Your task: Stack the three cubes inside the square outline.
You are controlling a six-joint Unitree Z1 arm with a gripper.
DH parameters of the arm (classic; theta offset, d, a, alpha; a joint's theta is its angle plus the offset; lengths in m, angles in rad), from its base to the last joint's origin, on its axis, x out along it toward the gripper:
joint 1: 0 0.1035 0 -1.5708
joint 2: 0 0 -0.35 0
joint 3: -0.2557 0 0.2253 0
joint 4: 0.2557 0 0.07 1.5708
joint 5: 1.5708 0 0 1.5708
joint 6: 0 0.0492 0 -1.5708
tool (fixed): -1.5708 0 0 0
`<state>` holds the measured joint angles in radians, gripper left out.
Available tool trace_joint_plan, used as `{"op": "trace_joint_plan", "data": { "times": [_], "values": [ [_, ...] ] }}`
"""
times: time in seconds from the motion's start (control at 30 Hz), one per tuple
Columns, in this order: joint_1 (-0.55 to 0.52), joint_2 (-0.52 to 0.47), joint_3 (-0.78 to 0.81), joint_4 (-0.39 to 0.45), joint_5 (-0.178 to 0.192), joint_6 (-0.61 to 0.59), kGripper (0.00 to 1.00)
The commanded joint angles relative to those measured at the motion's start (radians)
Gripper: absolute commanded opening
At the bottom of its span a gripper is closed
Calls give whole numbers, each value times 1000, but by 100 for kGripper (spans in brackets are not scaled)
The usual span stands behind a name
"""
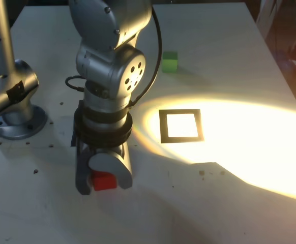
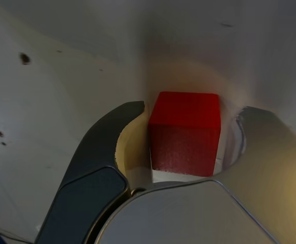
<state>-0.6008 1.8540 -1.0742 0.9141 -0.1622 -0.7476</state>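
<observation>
1 red cube [image 1: 104, 180], between the 2 fingers of the gripper [image 1: 104, 189], down at the tabletop [image 1: 148, 218]. Fingers apart, 1 on each side of the cube; can't tell if either touches it. 1 green cube [image 1: 170, 62], well apart, beyond the square outline [image 1: 181, 141] in exterior view. 1 square outline, black with white centre, right of the gripper in exterior view, in bright light, no cube inside. 1 arm [image 1: 105, 76]. Exterior view only: green cube, square outline, arm. Wrist view only: the red cube's top and 1 side up close, both finger curves around it.
</observation>
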Motion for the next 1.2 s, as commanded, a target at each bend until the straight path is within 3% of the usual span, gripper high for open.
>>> {"op": "trace_joint_plan", "data": {
  "times": [0.0,0.2,0.47,0.6,0.9,1.17],
  "values": [
    [4,-7,-2,0,9,2,24],
    [60,-20,-80,90,57,45,19],
    [205,56,-401,358,125,216,19],
    [281,110,-550,444,141,292,20],
    [443,165,-644,464,145,420,20],
    [487,224,-622,452,143,475,20]
  ]
}}
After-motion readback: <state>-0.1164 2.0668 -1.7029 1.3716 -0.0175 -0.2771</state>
